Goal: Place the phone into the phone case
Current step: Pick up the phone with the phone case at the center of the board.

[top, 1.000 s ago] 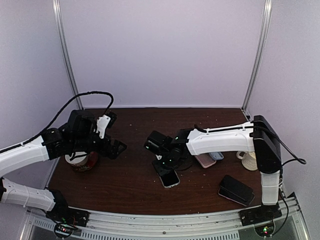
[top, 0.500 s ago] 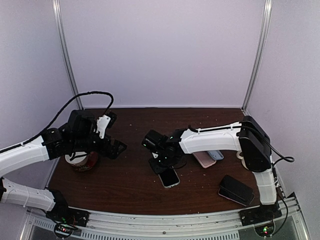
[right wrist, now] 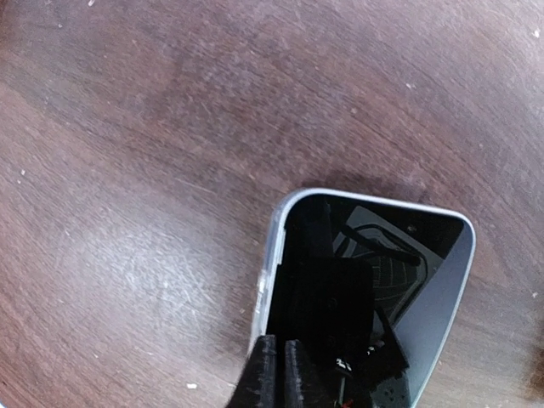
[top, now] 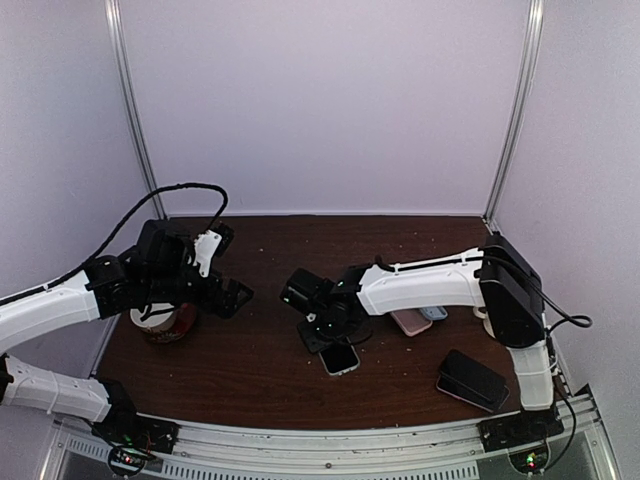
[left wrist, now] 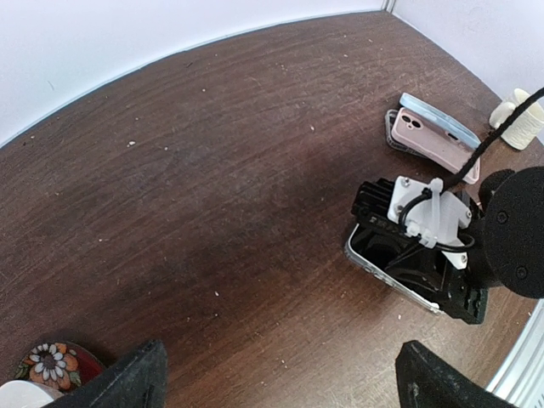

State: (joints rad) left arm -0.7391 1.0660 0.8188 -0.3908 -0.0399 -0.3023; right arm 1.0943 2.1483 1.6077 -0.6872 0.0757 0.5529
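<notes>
The phone [top: 340, 358] lies flat and screen up in the middle of the table, also seen in the right wrist view [right wrist: 399, 272] and the left wrist view [left wrist: 399, 285]. A pale translucent rim [right wrist: 270, 255] runs round its edge and looks like the phone case. My right gripper [right wrist: 280, 374] is shut, its fingertips together and resting on the phone's left rim. In the top view it [top: 322, 335] covers the phone's far end. My left gripper [left wrist: 285, 382] hangs open above bare wood, well left of the phone [top: 232, 295].
A pink slab [left wrist: 429, 140] and a blue one [left wrist: 438, 119] lie stacked right of the phone. A black phone-like slab [top: 472, 378] sits at the near right. A white cup [top: 497, 320] stands at the right edge. A flowered cup [top: 165, 322] stands under the left arm.
My right gripper has closed its fingers and moved a little left and down over the phone's far end. The left arm has not moved.
</notes>
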